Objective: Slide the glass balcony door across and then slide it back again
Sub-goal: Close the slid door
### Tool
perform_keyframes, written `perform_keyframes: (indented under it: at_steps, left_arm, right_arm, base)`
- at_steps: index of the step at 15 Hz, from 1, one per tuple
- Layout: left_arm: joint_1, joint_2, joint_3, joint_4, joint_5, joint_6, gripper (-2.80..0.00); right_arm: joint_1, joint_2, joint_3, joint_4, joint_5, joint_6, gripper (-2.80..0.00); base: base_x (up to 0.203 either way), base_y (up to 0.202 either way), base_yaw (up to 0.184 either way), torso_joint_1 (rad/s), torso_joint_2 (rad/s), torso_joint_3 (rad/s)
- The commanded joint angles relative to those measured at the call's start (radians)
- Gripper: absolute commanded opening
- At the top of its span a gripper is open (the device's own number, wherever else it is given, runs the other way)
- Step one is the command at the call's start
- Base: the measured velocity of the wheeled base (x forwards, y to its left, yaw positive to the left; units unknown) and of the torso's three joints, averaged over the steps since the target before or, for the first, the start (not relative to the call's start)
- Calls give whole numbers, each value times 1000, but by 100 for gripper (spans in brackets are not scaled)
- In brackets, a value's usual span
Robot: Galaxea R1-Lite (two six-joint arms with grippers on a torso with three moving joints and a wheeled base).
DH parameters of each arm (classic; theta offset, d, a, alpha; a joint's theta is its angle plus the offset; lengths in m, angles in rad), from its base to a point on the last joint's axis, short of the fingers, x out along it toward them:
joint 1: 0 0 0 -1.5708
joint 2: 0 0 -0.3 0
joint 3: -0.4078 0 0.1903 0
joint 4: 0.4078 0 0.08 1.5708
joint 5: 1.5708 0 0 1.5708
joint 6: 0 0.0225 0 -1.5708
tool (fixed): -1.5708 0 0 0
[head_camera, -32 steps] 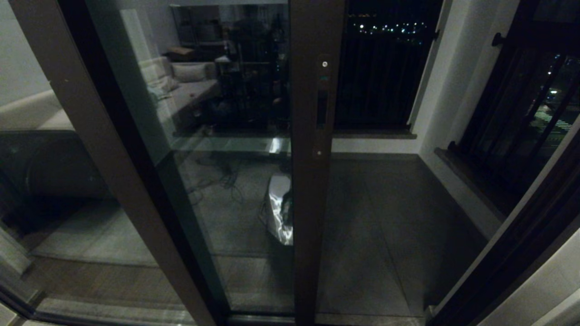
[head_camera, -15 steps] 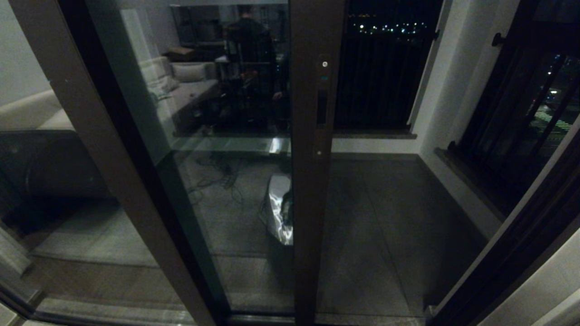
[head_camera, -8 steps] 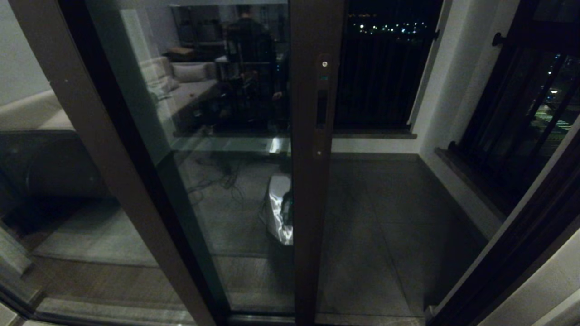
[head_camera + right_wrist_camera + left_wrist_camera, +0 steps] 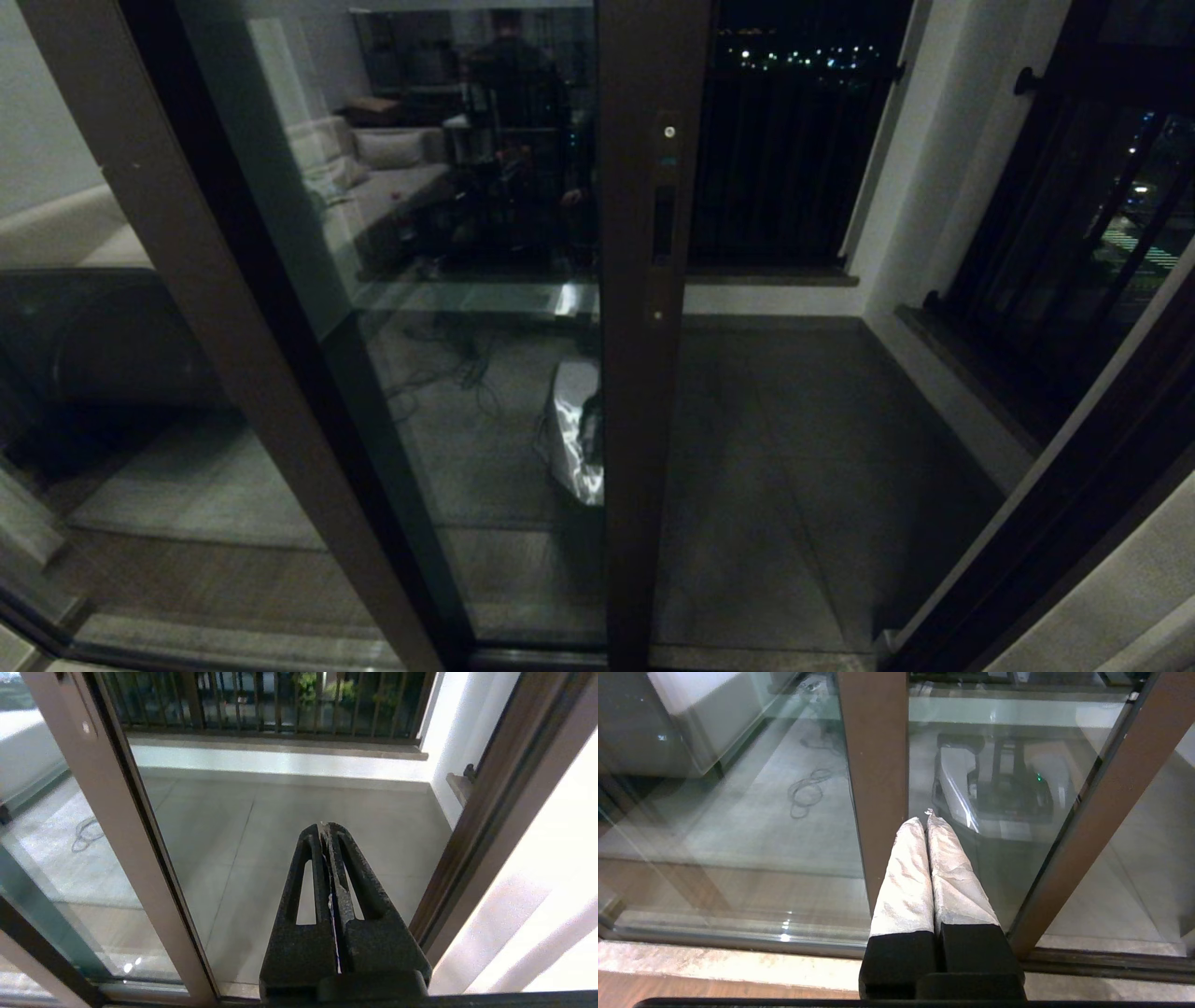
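The glass balcony door stands partly slid across; its dark brown upright edge runs down the middle of the head view. A slot handle and a small round lock sit on that edge. Neither arm shows in the head view. My left gripper, with pale wrapped fingers, is shut on nothing and hangs low, short of the glass, between a plain stile and the door's edge. My right gripper is shut and empty. It faces the open gap, with the door's edge to one side.
The fixed panel's plain brown stile slants down the left. Right of the door's edge the opening shows the tiled balcony floor, a dark railing and the door jamb. The robot's base is mirrored in the glass.
The door stands where it was. Only a person's reflection in the glass has shifted a little.
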Motion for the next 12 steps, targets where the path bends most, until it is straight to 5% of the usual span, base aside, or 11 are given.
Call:
perform_keyframes:
  at_steps: [1,3,6,12]
  left_arm:
    - [0,0,2,0,0,0,-280]
    - [0,0,2,0,0,0,-280]
    - [0,0,2,0,0,1,-280]
    - [0,0,2,0,0,1,-280]
  right_arm:
    - [2,190,-152,98,30,-2,-280]
    - [16,305,-273,203,73,10,-280]
    - [189,434,-475,305,76,133,-280]
    - [560,590,-579,352,-163,344,-280]
  base:
    - [0,0,0,0,0,0]
    - [0,0,0,0,0,0]
    - [0,0,0,0,0,0]
    - [0,0,0,0,0,0]
